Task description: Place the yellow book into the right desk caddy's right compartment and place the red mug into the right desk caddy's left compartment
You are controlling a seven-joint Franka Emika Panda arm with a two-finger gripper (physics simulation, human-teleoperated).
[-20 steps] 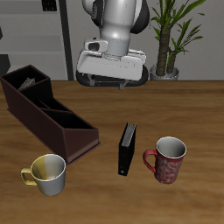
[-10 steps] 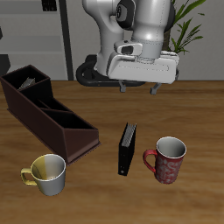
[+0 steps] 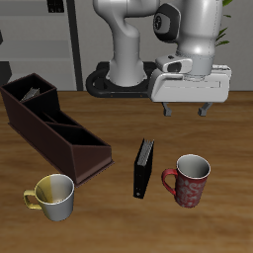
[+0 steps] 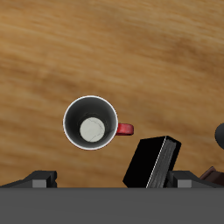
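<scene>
Hovering above the red mug [image 3: 192,180] with fingers [image 3: 169,113] spread and empty, nothing is done — mug and book [image 3: 144,168] stand on the table [image 3: 109,222], outside the right desk caddy [image 3: 51,126].

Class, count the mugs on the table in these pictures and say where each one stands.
2. The red mug stands near the front edge, beside the upright black book. The silvery mug with a yellow handle stands near the front edge, by the caddy's near end. None appears hidden.
</scene>
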